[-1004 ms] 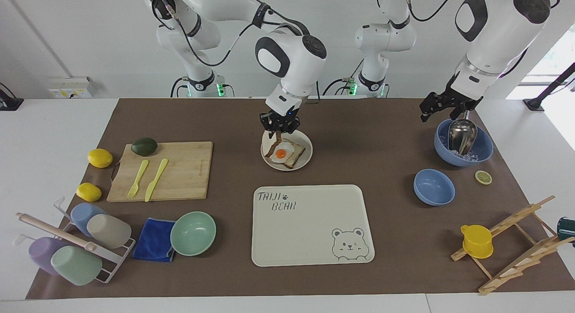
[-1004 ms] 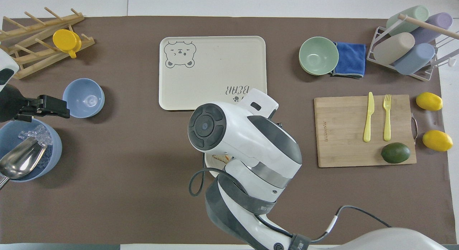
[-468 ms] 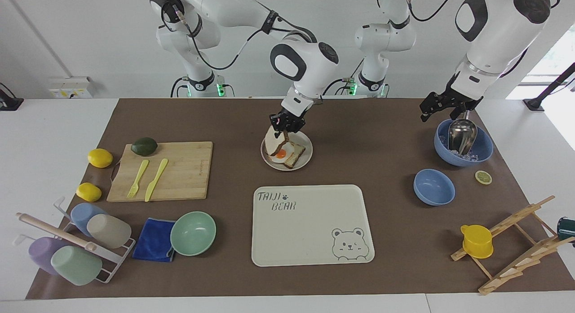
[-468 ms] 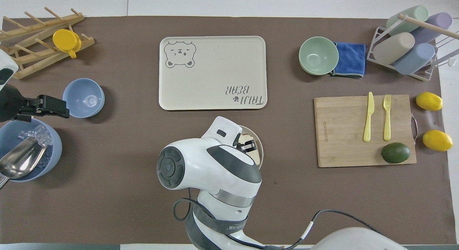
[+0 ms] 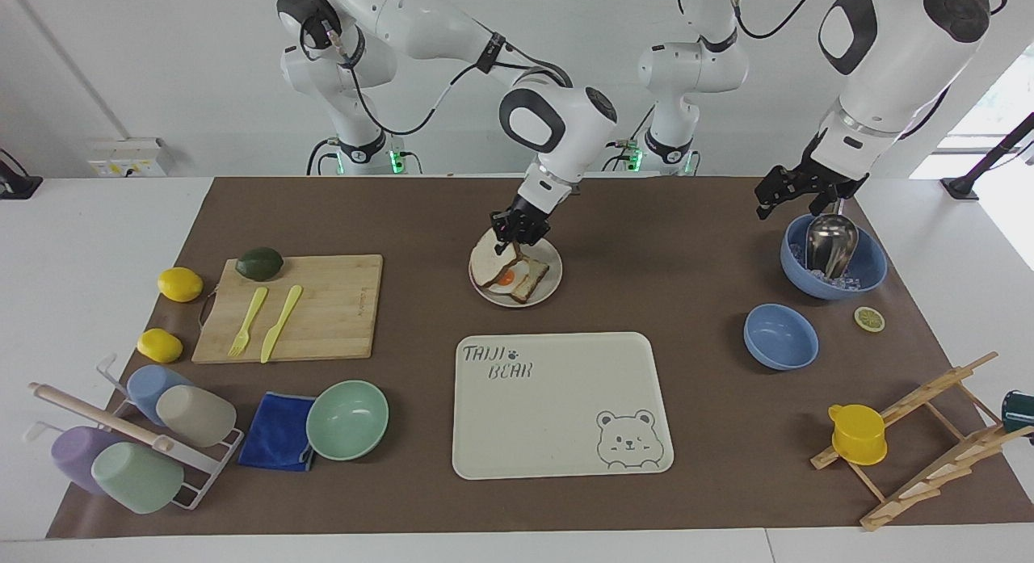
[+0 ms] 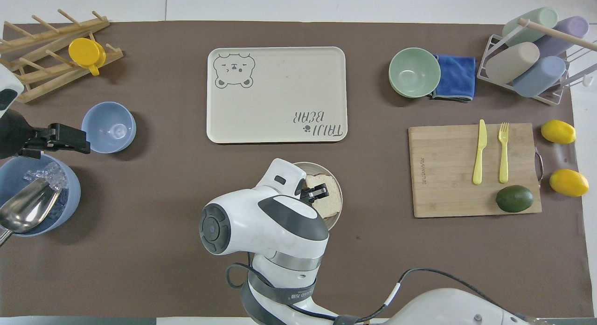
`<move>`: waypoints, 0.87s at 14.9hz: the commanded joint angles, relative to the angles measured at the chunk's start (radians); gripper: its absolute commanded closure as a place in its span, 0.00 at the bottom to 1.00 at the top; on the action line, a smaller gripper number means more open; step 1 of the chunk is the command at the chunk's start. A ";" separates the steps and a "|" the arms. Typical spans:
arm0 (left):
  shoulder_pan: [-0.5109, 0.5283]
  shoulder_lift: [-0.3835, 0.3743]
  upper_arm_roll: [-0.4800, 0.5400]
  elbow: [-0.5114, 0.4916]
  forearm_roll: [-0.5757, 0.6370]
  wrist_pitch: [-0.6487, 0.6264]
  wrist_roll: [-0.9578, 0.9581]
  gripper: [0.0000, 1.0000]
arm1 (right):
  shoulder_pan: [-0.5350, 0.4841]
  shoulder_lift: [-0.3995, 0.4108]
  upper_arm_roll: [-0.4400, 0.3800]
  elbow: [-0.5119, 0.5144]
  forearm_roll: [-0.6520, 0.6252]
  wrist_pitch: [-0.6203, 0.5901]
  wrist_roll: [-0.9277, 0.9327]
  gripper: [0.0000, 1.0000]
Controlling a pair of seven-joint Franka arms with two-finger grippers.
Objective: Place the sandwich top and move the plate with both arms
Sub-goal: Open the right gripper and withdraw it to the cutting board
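From overhead, the right arm's white wrist housing (image 6: 261, 222) hides the left part of the small round cream-white plate (image 6: 339, 194), and the egg-topped toast is out of sight.

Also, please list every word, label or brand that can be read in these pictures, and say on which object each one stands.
"TAIJI BEAR", with a paw print after the first word: printed on the cream tray, diagonally across from its bear drawing.
Small brand mark along one edge of the wooden cutting board: too small to read.
Light lettering on the dark band of the right arm: too small to read.
No other text is legible.
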 commanded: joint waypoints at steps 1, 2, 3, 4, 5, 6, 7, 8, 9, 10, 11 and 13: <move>0.003 -0.004 0.000 0.003 0.000 0.001 0.002 0.00 | -0.016 0.029 0.013 -0.008 -0.025 0.045 0.068 1.00; 0.003 -0.004 0.000 0.002 0.000 0.001 0.002 0.00 | -0.018 0.029 0.012 -0.010 -0.024 0.065 0.076 1.00; 0.001 -0.004 0.000 0.002 0.000 0.001 0.002 0.00 | -0.021 0.029 0.013 -0.020 -0.024 0.074 0.076 1.00; 0.001 -0.004 0.000 0.002 0.000 0.001 0.001 0.00 | -0.025 0.029 0.013 -0.031 -0.024 0.098 0.076 1.00; 0.001 -0.004 0.000 0.002 0.000 0.001 0.001 0.00 | -0.033 0.029 0.013 -0.043 -0.022 0.115 0.080 1.00; 0.001 -0.004 0.000 0.002 0.000 0.001 0.002 0.00 | -0.038 0.029 0.013 -0.048 -0.022 0.128 0.085 1.00; 0.000 -0.004 -0.002 0.002 0.000 0.003 0.002 0.00 | -0.038 0.029 0.013 -0.054 -0.021 0.152 0.097 1.00; 0.001 -0.004 0.000 0.002 0.000 0.003 0.002 0.00 | -0.038 0.031 0.013 -0.060 -0.019 0.170 0.102 1.00; 0.001 -0.004 0.000 0.002 0.000 0.003 0.001 0.00 | -0.039 0.029 0.013 -0.066 -0.018 0.192 0.103 1.00; 0.001 -0.004 0.000 0.003 0.000 0.006 0.001 0.00 | -0.039 0.031 0.013 -0.068 -0.011 0.201 0.113 1.00; 0.001 -0.004 0.000 0.002 0.000 0.007 -0.001 0.00 | -0.039 0.031 0.013 -0.066 -0.010 0.204 0.125 1.00; 0.001 -0.004 0.000 0.002 0.000 0.007 -0.001 0.00 | -0.041 0.034 0.013 -0.066 -0.008 0.229 0.127 0.85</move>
